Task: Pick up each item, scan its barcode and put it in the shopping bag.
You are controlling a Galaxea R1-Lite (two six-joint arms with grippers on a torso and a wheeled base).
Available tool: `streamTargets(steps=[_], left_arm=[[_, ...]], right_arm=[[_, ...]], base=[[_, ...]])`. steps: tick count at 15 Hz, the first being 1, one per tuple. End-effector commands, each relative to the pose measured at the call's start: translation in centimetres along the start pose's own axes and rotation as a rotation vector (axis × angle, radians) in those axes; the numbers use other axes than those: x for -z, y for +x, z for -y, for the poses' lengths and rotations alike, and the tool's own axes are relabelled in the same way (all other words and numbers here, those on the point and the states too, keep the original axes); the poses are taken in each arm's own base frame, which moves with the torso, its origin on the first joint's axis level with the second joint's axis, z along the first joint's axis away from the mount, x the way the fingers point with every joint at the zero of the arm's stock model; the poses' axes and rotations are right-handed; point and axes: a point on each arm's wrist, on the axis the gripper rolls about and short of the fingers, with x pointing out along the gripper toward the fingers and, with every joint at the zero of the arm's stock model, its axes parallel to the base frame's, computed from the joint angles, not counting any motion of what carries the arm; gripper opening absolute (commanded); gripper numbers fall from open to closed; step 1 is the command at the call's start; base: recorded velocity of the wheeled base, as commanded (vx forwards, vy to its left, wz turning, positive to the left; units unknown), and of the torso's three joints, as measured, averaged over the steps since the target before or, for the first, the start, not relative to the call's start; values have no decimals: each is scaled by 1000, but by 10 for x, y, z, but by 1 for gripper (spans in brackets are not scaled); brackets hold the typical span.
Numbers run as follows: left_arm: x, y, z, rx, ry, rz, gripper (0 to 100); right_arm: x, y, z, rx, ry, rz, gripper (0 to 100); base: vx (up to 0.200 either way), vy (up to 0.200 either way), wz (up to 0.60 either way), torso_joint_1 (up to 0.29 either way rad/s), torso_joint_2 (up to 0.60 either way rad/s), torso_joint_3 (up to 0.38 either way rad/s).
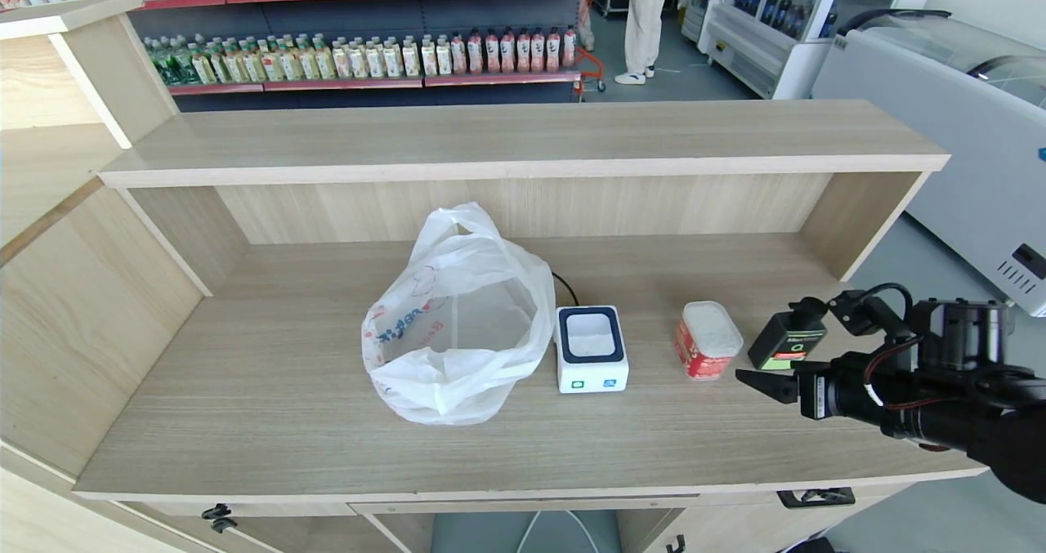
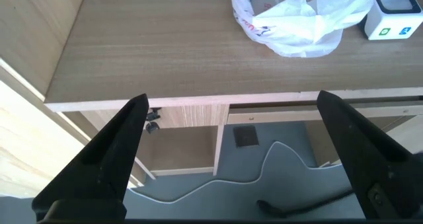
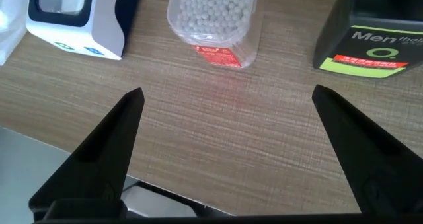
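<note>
Right wrist view, right claw (image 3: 228, 95) spread over counter (image 3: 225, 141) front, left claw (image 2: 231, 98) spread off its edge

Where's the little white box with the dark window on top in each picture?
Head view: the white scanner box with a dark-rimmed window stands mid-counter, between the white plastic shopping bag and the red-labelled clear jar.
Left wrist view: the box sits just right of the bag.
Right wrist view: the box is beside the jar.
Shared landmark: the light wooden counter under it.
</note>
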Motion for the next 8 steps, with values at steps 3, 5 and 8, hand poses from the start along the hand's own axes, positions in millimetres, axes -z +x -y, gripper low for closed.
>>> streamTargets(steps=[3,5,8], left_arm=[[0,0,0,0,0,-2,100],[0,0,0,0,0,-2,100],[0,0,0,0,0,-2,100]], right_arm=[[9,17,7,0,-14,21,100],[13,25,8,-10,-18,22,100],[18,32,10,-33,-20,25,100]], base=[[0,0,0,0,0,0],[0,0,0,0,0,0],[0,0,0,0,0,0]])
